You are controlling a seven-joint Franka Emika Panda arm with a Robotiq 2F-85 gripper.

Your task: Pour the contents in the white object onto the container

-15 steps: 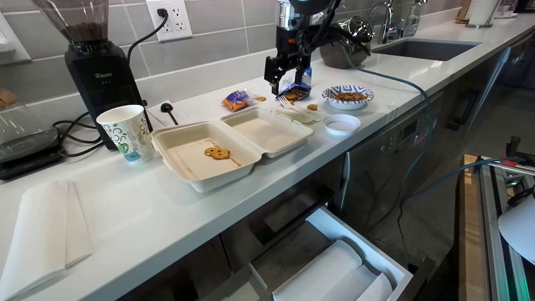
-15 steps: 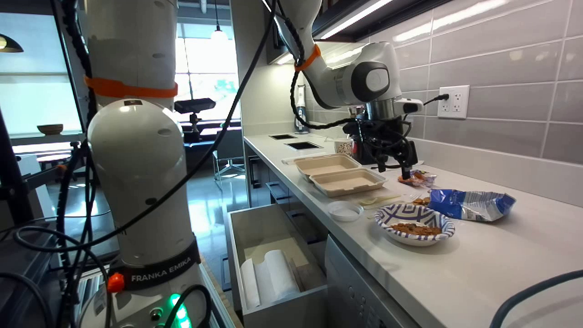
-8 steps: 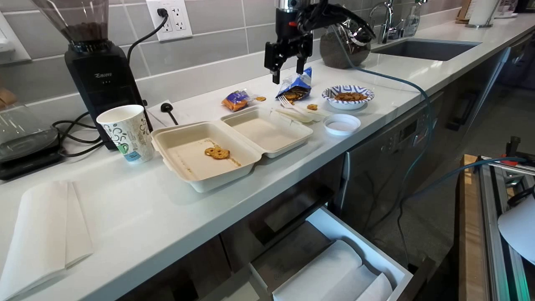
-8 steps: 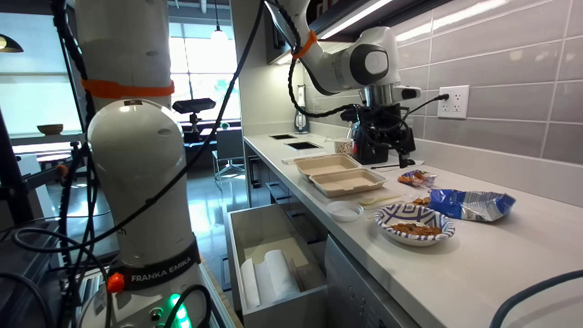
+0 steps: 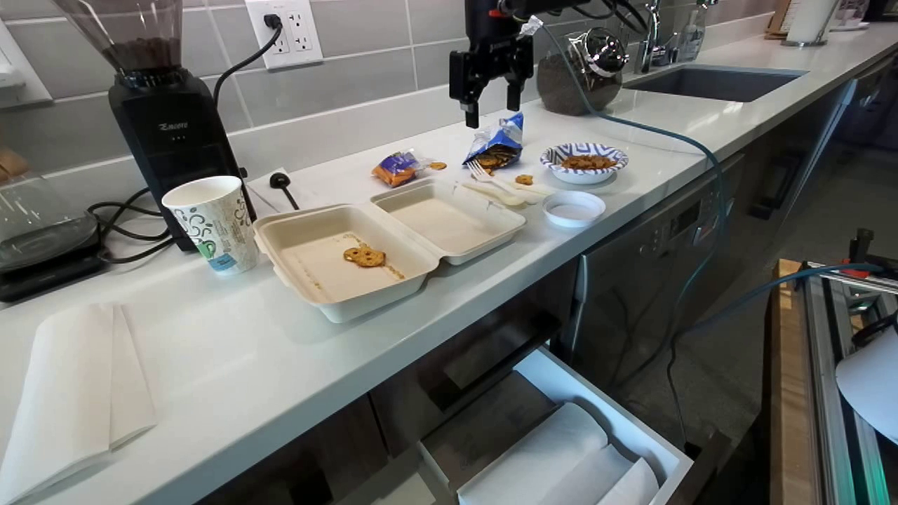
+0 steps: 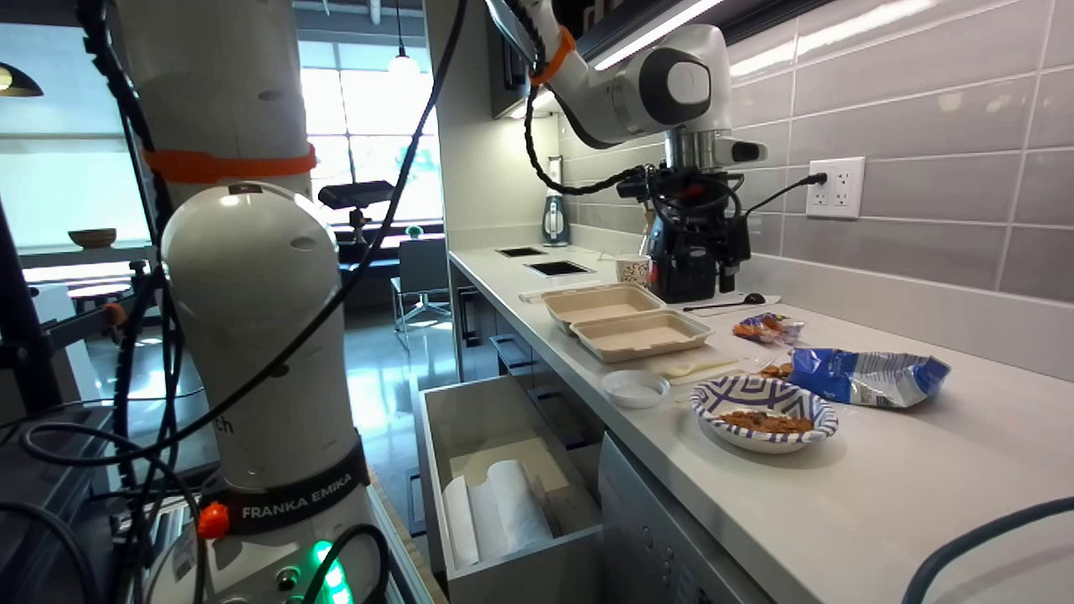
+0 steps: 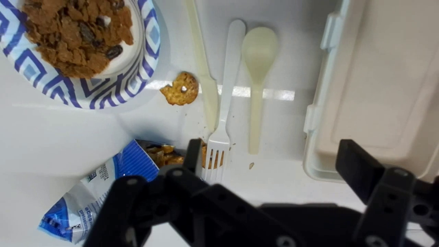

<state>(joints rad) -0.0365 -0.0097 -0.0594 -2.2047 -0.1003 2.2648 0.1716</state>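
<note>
The small low white cup [image 5: 573, 209] stands upright near the counter's front edge; it also shows in an exterior view [image 6: 635, 388]. Its inside looks white, with no brown bits visible. It is out of the wrist view. The container, an off-white foam clamshell box [image 5: 379, 306], lies open beside it, with brown snack pieces in one half. It shows in an exterior view [image 6: 642, 334] and at the right of the wrist view [image 7: 380, 82]. My gripper [image 5: 494, 109] is open and empty, above the counter behind the box; its fingers spread wide in the wrist view [image 7: 274, 161].
A blue-patterned bowl [image 5: 584, 173] with brown flakes stands beside the white cup. A fork [image 7: 233, 58], knife and spoon [image 7: 258, 68] lie between bowl and box. A blue snack bag [image 5: 499, 140] and small packet [image 5: 398, 169] lie behind. A tall printed cup [image 5: 214, 224] and grinder stand beyond.
My gripper has risen higher above the counter and, in an exterior view, moved slightly left, away from the packet. It stays open. The objects on the counter have not moved.
</note>
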